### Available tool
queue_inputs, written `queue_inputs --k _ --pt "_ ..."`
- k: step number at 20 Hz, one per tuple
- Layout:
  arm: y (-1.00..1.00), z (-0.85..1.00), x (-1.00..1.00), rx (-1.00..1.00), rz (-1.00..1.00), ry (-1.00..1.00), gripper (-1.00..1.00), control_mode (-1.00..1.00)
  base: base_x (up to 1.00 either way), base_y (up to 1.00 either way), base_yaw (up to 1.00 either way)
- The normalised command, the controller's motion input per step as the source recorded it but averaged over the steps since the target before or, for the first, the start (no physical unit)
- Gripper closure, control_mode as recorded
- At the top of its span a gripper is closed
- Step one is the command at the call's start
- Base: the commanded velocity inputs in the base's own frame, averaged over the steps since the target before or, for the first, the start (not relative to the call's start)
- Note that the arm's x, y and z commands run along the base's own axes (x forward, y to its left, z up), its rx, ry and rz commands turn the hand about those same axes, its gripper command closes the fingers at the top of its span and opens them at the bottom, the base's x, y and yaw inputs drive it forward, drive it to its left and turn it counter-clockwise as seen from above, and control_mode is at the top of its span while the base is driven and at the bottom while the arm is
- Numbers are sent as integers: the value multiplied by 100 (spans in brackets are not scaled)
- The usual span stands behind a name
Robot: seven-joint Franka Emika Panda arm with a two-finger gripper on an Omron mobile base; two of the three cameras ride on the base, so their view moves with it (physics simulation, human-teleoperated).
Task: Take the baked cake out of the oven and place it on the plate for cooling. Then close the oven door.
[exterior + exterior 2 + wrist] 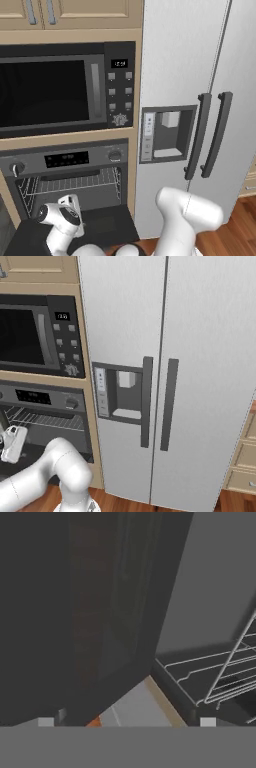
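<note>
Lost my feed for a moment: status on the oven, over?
Tool low beside the oven door, nothing held. Oven open, door folded down, wire rack showing. Cake and plate not sighted.

One oven [70, 172], one microwave [65, 90], one fridge [200, 100] with two handles.

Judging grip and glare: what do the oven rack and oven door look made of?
Wire rack: thin pale silvery rods, looks like bare or chromed metal. Oven door, hanging open: flat, dark and smooth, probably glass-fronted, though the faint reflections in the hand view leave that open.
</note>
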Motion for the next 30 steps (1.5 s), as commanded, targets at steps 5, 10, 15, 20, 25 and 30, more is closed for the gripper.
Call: queue_inputs --k 5,10,15,20,25,30 --pt "-8 -12 46 0 15 0 -100 -100 0 0 0" --pt "5 -27 41 -3 23 -8 -100 -100 0 0 0" --pt "20 -8 41 -7 5 0 -100 -100 0 0 0" --pt "37 -9 30 -12 -1 0 -100 -100 0 0 0" --pt "45 -14 22 -25 -3 0 -100 -100 0 0 0" --pt "6 -2 33 -18 0 -1 -100 -100 0 0 0"
